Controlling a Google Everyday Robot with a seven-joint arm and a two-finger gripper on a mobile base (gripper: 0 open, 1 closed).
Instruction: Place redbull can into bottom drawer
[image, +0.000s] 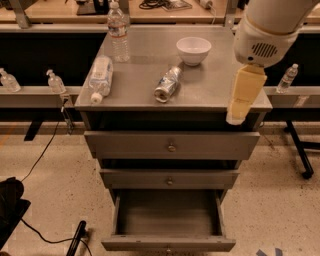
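Note:
The redbull can (167, 84), slim and silver with blue patches, lies on its side near the middle of the grey cabinet top (210, 92). The bottom drawer (168, 221) is pulled open, and its dark interior holds nothing I can see. My gripper (235, 116), yellowish below a white arm housing, hangs pointing down over the cabinet top's front right corner. It is to the right of the can, apart from it, and holds nothing that I can see.
A water bottle (118, 32) stands upright at the back left and another (100, 75) lies at the left edge. A white bowl (193, 50) sits behind the can. The two upper drawers (171, 145) are closed. A black object (10, 210) and a cable lie on the floor at left.

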